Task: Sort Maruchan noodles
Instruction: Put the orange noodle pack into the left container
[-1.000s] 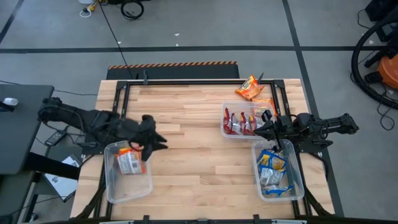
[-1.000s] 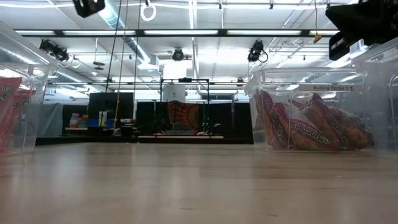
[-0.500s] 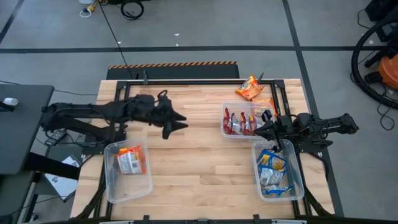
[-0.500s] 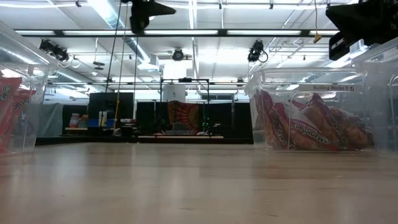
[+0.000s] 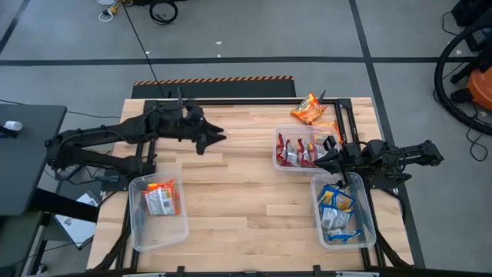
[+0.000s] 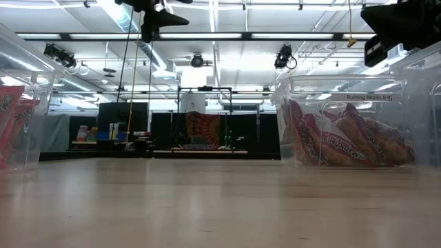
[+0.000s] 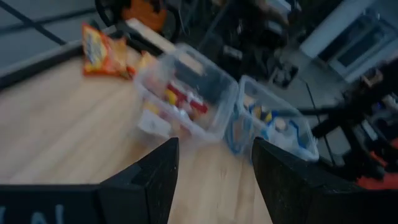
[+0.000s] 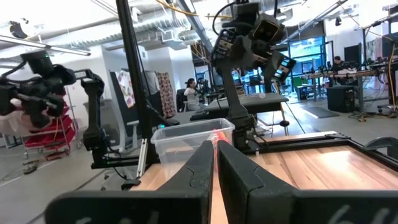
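Observation:
My left gripper (image 5: pixel 217 138) hangs open and empty above the far left part of the table, pointing toward the right side; its fingertips (image 7: pixel 214 163) stand apart with nothing between them. It also shows high up in the low view (image 6: pixel 162 16). Two loose orange Maruchan noodle packets (image 5: pixel 309 108) (image 7: pixel 98 48) lie at the table's far right corner. More orange packets (image 5: pixel 161 198) lie in the near-left clear bin (image 5: pixel 140 231). Red-and-white packets (image 5: pixel 296 151) fill one right-hand bin (image 6: pixel 344 131), blue-and-yellow ones (image 5: pixel 337 209) the other. My right gripper (image 5: pixel 318 160) waits shut beside the red bin.
A black frame rail (image 5: pixel 231 100) runs along the table's far edge, with side rails at left and right. The wooden middle of the table (image 5: pixel 238 192) lies between the left bin and the two right bins. Across the table, the right wrist view shows the left bin (image 8: pixel 189 142).
My left gripper has swung from over the near-left bin toward the table's far edge and somewhat to the right, staying clear of the table and turning toward the right-hand bins. The orange packets have stayed in the left bin.

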Robot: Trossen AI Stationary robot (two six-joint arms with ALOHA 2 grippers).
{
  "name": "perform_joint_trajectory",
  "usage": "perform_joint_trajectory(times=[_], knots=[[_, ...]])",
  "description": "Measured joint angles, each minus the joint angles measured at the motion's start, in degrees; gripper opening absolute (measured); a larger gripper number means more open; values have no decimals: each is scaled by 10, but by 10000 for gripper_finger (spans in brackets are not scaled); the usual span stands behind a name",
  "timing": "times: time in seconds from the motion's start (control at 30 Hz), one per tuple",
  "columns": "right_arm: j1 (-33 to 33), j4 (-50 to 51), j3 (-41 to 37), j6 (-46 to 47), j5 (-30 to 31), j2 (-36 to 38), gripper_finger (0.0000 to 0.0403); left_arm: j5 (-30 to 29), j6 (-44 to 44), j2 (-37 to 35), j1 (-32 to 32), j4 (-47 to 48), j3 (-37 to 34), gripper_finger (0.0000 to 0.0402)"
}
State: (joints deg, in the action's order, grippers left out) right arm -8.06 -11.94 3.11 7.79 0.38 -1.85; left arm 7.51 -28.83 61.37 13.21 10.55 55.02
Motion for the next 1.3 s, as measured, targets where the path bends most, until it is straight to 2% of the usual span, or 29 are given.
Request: perform_joint_trajectory(times=[0.17,0.33,0.43,0.9,1.2,1.3], knots=[[0,0,0,0,0,0,29,-4,-5,-38,29,9,0,208],[0,0,0,0,0,0,29,-49,-6,-70,31,5,0,208],[0,0,0,0,0,0,29,-55,-19,-80,31,5,0,208],[0,0,0,0,0,0,29,-64,-32,-94,12,-30,0,208],[0,0,0,0,0,0,29,-62,-25,-98,13,-27,0,208],[0,0,0,0,0,0,29,-63,-24,-105,13,0,0,208]])
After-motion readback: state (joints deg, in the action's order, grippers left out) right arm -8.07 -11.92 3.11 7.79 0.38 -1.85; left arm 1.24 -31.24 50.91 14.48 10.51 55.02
